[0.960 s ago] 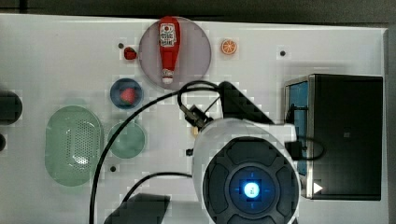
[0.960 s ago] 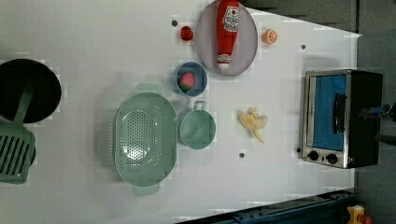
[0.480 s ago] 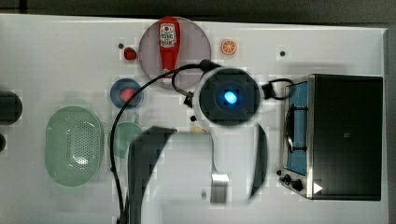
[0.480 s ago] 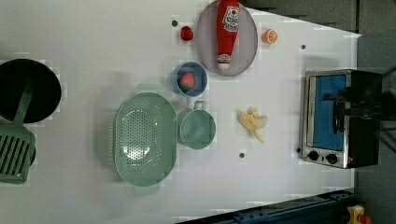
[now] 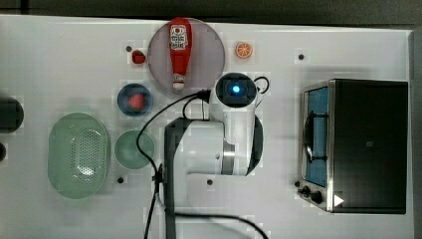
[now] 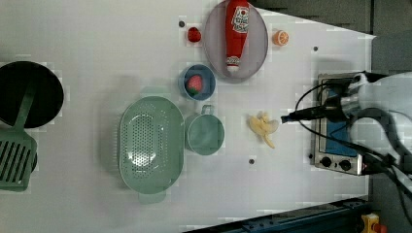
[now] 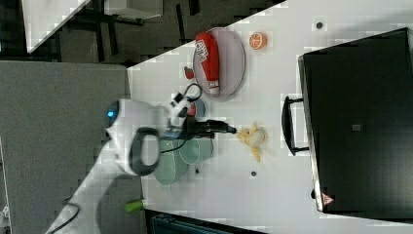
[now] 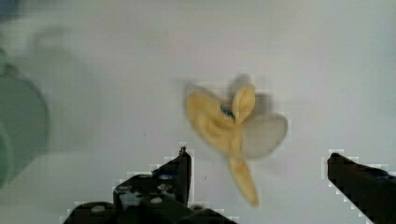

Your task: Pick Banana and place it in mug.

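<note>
White table under my gripper [image 8: 257, 168]: jaws wide open, empty, standing over the banana [image 8: 231, 130] so it sits between them for a grasp; the mug [image 6: 205, 134] waits nearby, beside the basket [image 6: 150, 143]

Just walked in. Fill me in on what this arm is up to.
The robot arm is reaching over the white table toward the banana, with its open gripper just above it and nothing held. The banana lies on the table, apart from the teal mug, which sits empty beside the green basket. No grasp has been made yet.
</note>
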Controlling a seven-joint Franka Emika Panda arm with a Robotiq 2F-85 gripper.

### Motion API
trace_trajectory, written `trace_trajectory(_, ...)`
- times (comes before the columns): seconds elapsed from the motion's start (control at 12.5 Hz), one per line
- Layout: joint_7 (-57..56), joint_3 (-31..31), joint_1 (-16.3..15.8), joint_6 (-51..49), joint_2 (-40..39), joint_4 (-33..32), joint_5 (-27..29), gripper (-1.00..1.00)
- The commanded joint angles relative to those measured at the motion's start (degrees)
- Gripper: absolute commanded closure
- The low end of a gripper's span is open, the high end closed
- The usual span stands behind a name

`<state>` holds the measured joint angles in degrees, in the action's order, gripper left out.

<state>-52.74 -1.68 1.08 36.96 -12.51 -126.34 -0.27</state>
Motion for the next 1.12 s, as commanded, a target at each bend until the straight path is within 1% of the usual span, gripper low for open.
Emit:
trace_trajectory(0.08,-10.95,1.28,0.27,8.60,-1.39,-2.87,-1.30,-1.00)
trace_trajectory(0.24,-11.27,1.45,0.24,13.24,-4.07,-4.73,-1.39,-1.00)
trace_trajectory(0.4,-14.13,1.51,0.26,15.96,-6.24,-5.98,-1.41,-1.00)
trace_trajectory(0.64,-14.70,1.15,0.28,20.26,-8.37,-7.10,-1.41,-1.00)
trace_trajectory(0.72,-14.70,1.13,0.30,20.68,-8.83,-7.75,-1.41,-0.93)
trace_trajectory(0.96,-14.65,0.90,0.34,22.82,-9.19,-8.62,-1.40,-0.19)
trace_trajectory(1.12,-14.68,0.87,0.34,23.18,-9.22,-9.93,-1.40,0.25)
